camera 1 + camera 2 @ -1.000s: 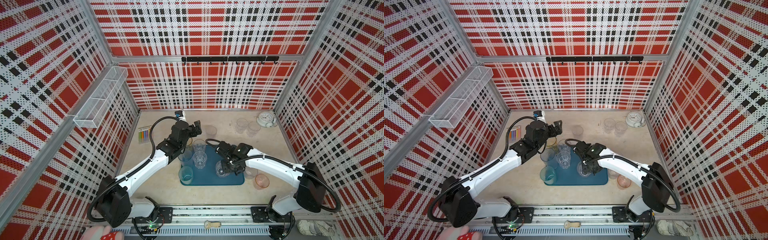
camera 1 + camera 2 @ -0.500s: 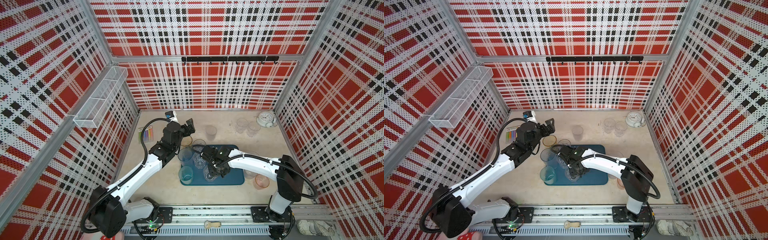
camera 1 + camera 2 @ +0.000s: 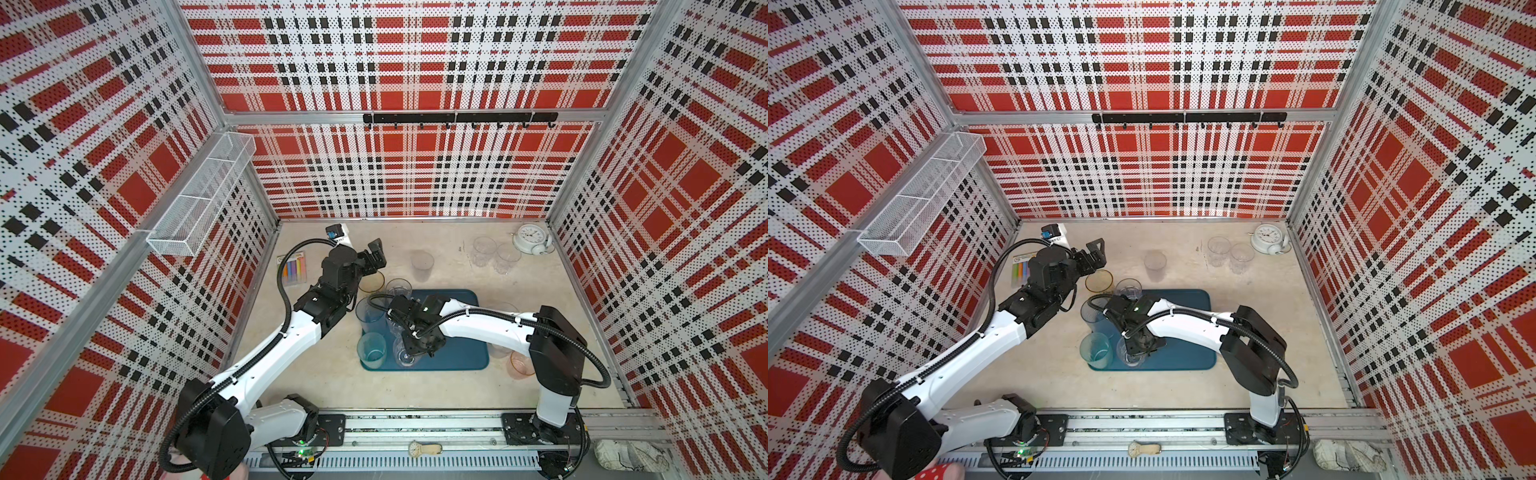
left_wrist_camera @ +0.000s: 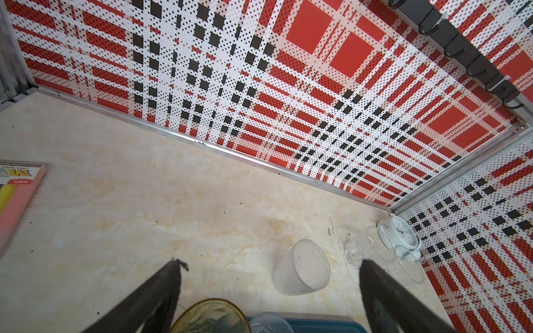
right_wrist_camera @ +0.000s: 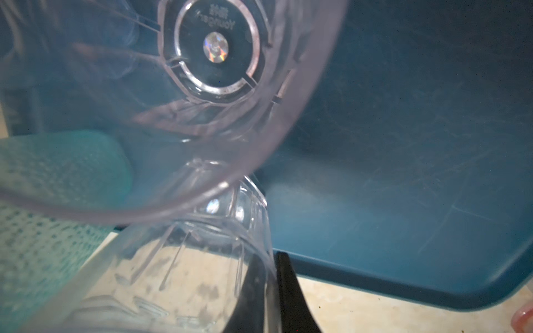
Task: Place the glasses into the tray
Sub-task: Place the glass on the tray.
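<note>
The teal tray (image 3: 457, 353) (image 3: 1187, 307) lies mid-table. My right gripper (image 3: 415, 347) (image 3: 1142, 347) (image 5: 269, 268) is shut on the rim of a clear faceted glass (image 3: 404, 356) (image 3: 1128, 357) (image 5: 184, 276) at the tray's front left, next to a mint-green glass (image 3: 371, 351) (image 3: 1095, 351). A blue-grey glass (image 3: 369, 313) and a clear one (image 3: 398, 286) stand behind them on the tray. My left gripper (image 3: 376, 255) (image 3: 1094, 253) (image 4: 269, 268) hangs open and empty above an amber glass (image 3: 371, 281) (image 4: 210, 317) just off the tray's back left corner.
Off the tray stand a frosted glass (image 3: 422, 266) (image 4: 301, 271), two clear glasses (image 3: 484, 249) at the back right and a pink one (image 3: 519, 365) by the right arm. A white alarm clock (image 3: 530, 239), a marker pack (image 3: 295, 268) and a wall basket (image 3: 199, 195) are nearby.
My right gripper has carried the clear glass leftward and toward the front across the tray. The left gripper drew back a little toward the back left and has stayed open.
</note>
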